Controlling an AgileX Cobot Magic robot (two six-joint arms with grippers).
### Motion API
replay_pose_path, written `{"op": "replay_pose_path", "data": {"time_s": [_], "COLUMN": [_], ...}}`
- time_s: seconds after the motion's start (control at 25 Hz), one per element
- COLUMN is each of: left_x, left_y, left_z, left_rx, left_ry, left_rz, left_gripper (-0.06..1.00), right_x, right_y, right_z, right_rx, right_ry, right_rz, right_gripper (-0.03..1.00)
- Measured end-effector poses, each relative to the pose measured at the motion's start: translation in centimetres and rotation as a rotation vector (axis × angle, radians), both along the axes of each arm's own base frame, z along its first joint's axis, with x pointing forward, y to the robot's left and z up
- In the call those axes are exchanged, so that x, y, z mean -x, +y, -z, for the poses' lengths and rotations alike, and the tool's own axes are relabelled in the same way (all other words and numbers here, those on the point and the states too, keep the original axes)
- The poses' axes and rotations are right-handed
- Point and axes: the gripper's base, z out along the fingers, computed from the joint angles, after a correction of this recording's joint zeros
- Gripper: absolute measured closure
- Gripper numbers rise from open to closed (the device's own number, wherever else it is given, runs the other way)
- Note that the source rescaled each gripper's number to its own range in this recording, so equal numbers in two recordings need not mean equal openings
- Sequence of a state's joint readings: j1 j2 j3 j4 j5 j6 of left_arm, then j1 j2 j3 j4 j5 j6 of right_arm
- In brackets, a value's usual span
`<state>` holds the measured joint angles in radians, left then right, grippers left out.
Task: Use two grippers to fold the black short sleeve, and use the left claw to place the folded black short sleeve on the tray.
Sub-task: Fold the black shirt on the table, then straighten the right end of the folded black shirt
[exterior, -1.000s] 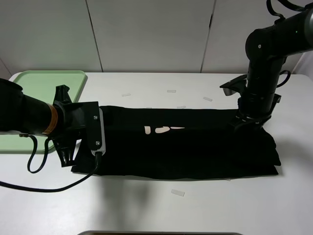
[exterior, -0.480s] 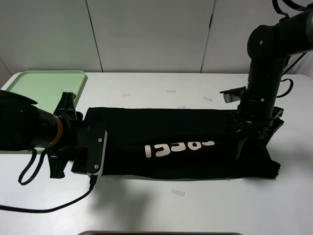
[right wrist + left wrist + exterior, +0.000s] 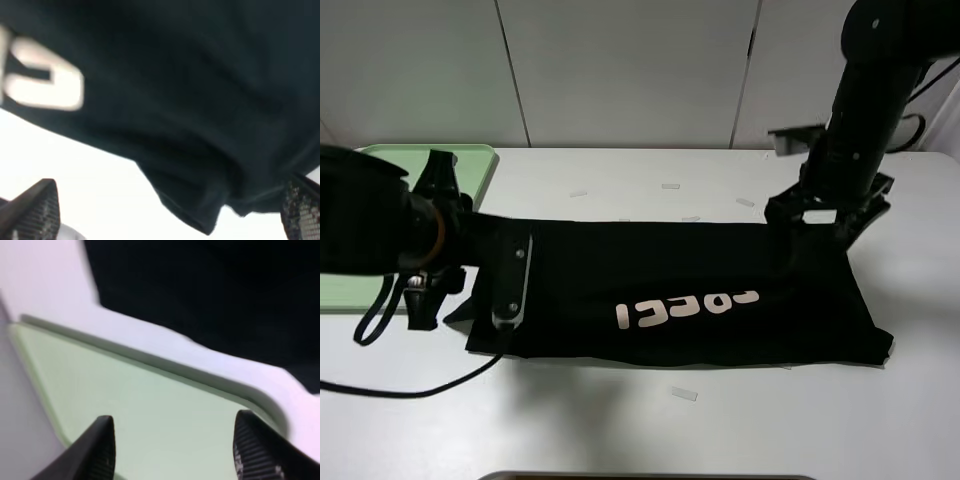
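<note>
While the black short sleeve [image 3: 700,290] lies flat on the desk [image 3: 650,430] as a long folded band, neither arm grips it. Its white lettering [image 3: 687,304] faces up near the band's front edge. In the high view the green tray [image 3: 465,160] sits just beyond the shirt's left end, apart from the cloth. The left tool [image 3: 172,450] hangs off that same left end. Its wrist view shows both fingers about half open over the tray's green floor with nothing between them, and the shirt's dark edge lies just past the tray's rim. The right tool [image 3: 167,210] is at the shirt's far right corner, its fingers likewise parted and empty. The cloth and part of the lettering fill its wrist view. A small scrap of tape [image 3: 684,394] lies on the desk just in front of the shirt.
</note>
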<state>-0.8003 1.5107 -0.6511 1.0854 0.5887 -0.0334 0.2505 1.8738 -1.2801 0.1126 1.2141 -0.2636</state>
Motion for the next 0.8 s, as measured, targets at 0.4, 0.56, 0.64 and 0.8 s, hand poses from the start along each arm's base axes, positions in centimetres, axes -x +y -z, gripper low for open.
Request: {"op": "replay_pose_path", "data": {"time_s": [0.4, 0.56, 0.64, 0.8], "left_x": [-3.0, -3.5, -3.2, -1.2], "left_y": [-3.1, -3.5, -3.1, -1.2], "left_z": [-9.0, -13.7, -16.1, -20.6], "left_rx": [0.364, 0.588, 0.670, 0.787], "left_ry": [-0.257, -0.370, -0.422, -0.512], "left_rz": [-0.115, -0.235, -0.265, -0.277], "left_gripper": [0.44, 0.37, 0.29, 0.13], "right_x": [-2.0, -2.0, -1.7, -0.3], "right_y": [0.5, 0.4, 0.3, -0.1], "right_z": [-10.2, -12.1, -13.1, -15.8], "right_rx": [-0.119, -0.150, -0.163, -0.177], "right_ry": [-0.471, -0.605, -0.656, -0.747], "right_rz": [0.018, 0.029, 0.032, 0.030], "right_gripper": [0.01, 0.01, 0.01, 0.01]}}
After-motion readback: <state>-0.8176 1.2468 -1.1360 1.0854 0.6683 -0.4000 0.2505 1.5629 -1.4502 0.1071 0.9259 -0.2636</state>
